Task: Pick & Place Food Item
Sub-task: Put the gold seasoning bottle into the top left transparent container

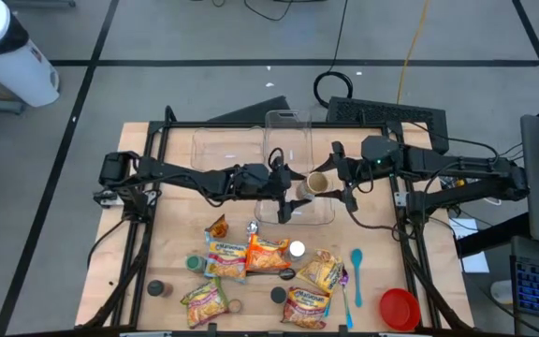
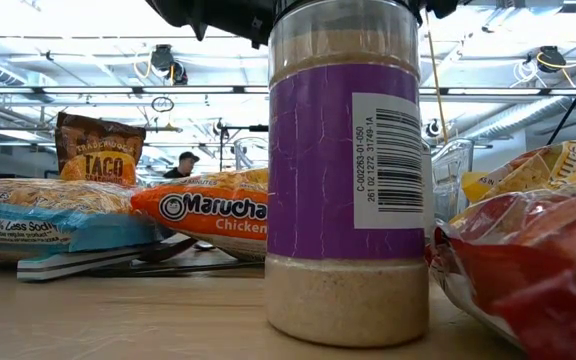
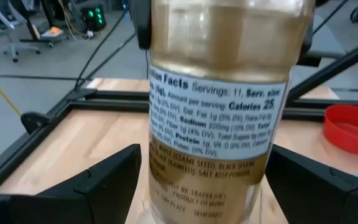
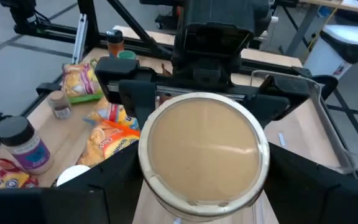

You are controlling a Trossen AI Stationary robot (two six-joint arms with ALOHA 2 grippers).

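over the clear plastic bin (image 1: 298,168) both arms meet at a seasoning jar (image 1: 316,182) lying sideways between them. the left gripper (image 1: 286,190) has its fingers (image 3: 86,180) spread on either side of the jar, label (image 3: 213,130) facing its camera; whether they press it i cannot tell. the right gripper (image 1: 342,180) faces the jar's tan base (image 4: 201,152), fingers wide, contact unclear. the low view shows a purple-labelled spice shaker (image 2: 348,170) standing upright among ramen packets (image 2: 203,215) near the table's front edge; the high view adds a red bowl (image 1: 400,308).
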